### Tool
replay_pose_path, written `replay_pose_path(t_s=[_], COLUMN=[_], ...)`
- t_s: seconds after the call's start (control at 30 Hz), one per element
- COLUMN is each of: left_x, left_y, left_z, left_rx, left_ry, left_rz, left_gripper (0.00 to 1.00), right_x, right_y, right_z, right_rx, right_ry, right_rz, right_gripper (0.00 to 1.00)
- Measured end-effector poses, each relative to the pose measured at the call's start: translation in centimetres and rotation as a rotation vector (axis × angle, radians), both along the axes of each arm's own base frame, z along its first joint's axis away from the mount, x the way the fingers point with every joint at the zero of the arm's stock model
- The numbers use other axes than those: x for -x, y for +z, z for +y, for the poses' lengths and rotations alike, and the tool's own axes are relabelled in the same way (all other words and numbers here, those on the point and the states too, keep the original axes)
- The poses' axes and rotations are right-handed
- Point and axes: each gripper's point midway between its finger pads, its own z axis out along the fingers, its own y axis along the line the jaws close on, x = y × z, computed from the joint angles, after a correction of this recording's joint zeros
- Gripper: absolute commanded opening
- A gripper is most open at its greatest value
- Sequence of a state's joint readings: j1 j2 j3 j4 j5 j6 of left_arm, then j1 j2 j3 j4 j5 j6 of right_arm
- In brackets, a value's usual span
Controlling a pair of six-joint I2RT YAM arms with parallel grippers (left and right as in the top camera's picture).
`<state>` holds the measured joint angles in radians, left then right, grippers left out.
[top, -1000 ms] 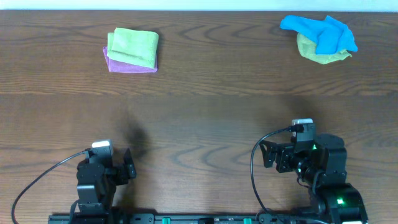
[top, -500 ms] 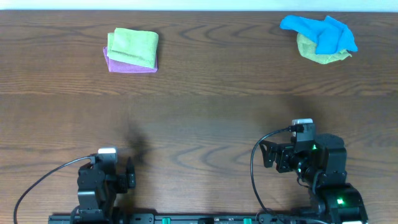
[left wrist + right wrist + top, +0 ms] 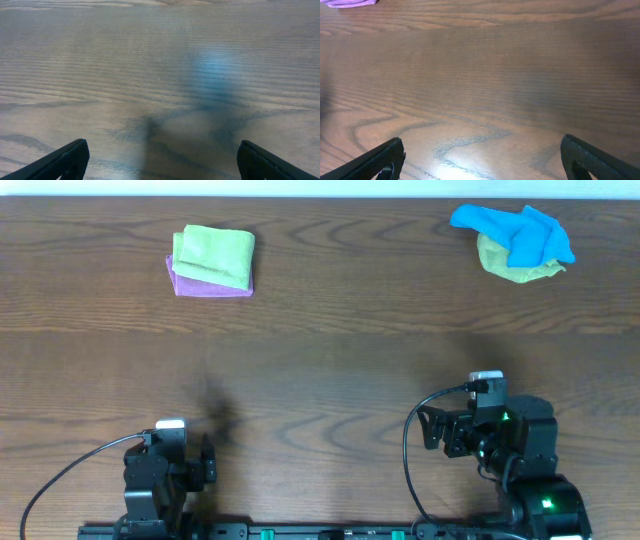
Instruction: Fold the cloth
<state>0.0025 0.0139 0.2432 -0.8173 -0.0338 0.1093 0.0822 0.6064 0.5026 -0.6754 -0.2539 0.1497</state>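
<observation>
Overhead: the table point(image 3: 330, 370) is showing bare wood grain across its whole middle band. Its far edge is running along the top of the frame, against a pale strip. Both arm bases are sitting at the near edge.

The blue cloth point(image 3: 515, 230) is lying crumpled at the far right, near the far edge. It is draping over a light green cloth point(image 3: 515, 272), whose front part is showing beneath it. At the far left, a green cloth point(image 3: 214, 255) is resting folded on a folded purple cloth point(image 3: 185, 285), which is peeking out along the left and near sides. The two piles are lying well apart, with open wood between them and between each pile and the arms.

The left gripper point(image 3: 206, 460) is sitting low at the near left, well apart from every cloth. In the left wrist view the left gripper point(image 3: 160, 160) is standing wide, its fingers point(image 3: 65, 160) showing only at the lower corners, holding nothing and with bare wood between them.

The right gripper point(image 3: 430, 430) is sitting at the near right, pointing left. In the right wrist view it point(image 3: 480, 160) is likewise spread wide and holding nothing, with only wood grain ahead and a sliver of the purple cloth showing at the top left corner.
</observation>
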Motion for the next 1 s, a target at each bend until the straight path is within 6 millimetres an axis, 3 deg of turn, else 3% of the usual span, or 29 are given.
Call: replay_pose_path(t_s=[0.73,1.0], left_x=[0.0,0.0], left_y=[0.0,0.0], left_z=[0.0,0.0], left_rx=[0.000,0.000], left_ry=[0.000,0.000], left_rz=[0.000,0.000], left_gripper=[0.95,0.96], right_x=[0.2,0.7], right_y=[0.2,1.4], right_z=[0.0,-1.5], right_rx=[-0.001,0.071], right_ry=[0.000,-0.040], right_rz=[-0.008,-0.142], right_gripper=[0.99,0.99])
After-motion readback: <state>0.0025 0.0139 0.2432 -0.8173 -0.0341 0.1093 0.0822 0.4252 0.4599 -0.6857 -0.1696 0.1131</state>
